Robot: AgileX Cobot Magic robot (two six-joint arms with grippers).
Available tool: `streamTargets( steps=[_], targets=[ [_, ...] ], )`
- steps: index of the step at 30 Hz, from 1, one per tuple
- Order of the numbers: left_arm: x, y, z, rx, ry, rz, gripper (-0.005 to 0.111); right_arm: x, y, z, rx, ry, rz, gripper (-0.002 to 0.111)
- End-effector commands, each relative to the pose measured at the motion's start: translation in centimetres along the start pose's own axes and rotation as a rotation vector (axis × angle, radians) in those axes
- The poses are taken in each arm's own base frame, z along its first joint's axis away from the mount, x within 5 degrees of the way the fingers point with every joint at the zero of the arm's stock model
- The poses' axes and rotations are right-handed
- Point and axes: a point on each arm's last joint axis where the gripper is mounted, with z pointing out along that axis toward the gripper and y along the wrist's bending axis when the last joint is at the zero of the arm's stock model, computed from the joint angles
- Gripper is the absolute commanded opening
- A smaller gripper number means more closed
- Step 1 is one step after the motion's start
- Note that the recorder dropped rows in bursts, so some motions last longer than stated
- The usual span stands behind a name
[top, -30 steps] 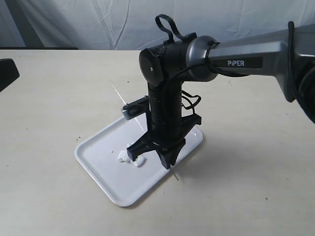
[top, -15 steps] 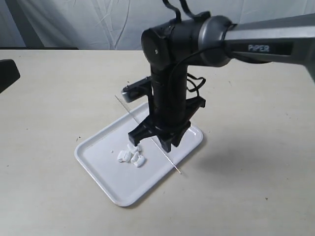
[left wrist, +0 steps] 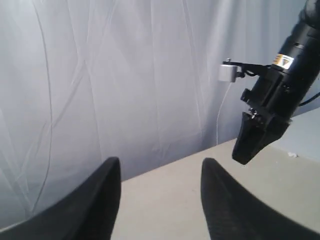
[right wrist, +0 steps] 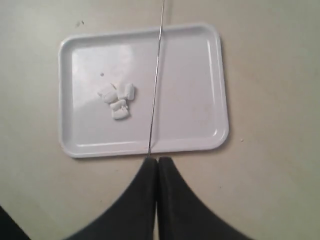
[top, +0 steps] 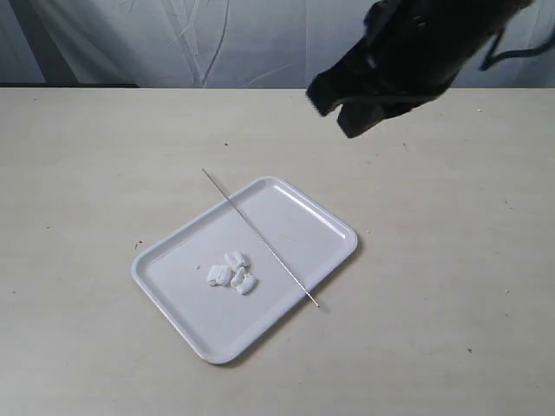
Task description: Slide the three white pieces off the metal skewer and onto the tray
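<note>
The three white pieces [top: 231, 270] lie in a small cluster on the tray [top: 334, 221], free of the metal skewer [top: 260, 238]. The skewer rests flat across the tray, both ends sticking out past the rim. My right gripper [top: 334, 113] hovers high above the table beyond the tray, blurred, shut on nothing. Its wrist view looks straight down on the pieces [right wrist: 116, 99], the skewer [right wrist: 156, 75] and the tray [right wrist: 220, 75], with the shut gripper [right wrist: 158, 160] in front. My left gripper [left wrist: 160, 172] is open and empty, facing the curtain.
Bare beige table surrounds the tray on all sides. A white curtain hangs behind the table. The left wrist view shows the right arm [left wrist: 270, 100] raised above the table's far part.
The right gripper let the skewer go onto the tray, then rose and moved up and right, away from the tray. The white pieces stayed put.
</note>
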Motion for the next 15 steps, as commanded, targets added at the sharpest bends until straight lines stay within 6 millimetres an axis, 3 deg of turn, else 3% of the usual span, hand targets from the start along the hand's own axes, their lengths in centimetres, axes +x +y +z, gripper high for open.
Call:
streamTargets(
  steps=[1,5,8,15],
  targets=[
    [-0.7,-1.5,-2.2,-0.037,-0.119,0.075,0.048,3.7,-1.2,-3.6,-0.016,-0.191,-0.016,-0.001],
    [-0.9,-3.2,-4.1,-0.022,-0.204,0.204,0.048,8.1,-1.3,-4.5,-0.033,-0.334,-0.015,-0.001],
    [-0.9,-3.2,-4.1,-0.031,-0.207,0.246,0.048,11.3,-1.1,-4.1,-0.033,-0.422,0.005,-0.001],
    [1.1,-1.0,-3.6,-0.196,-0.183,0.244,0.048,17.4,0.5,-4.4,0.071,-0.594,-0.019,-0.001]
  ],
)
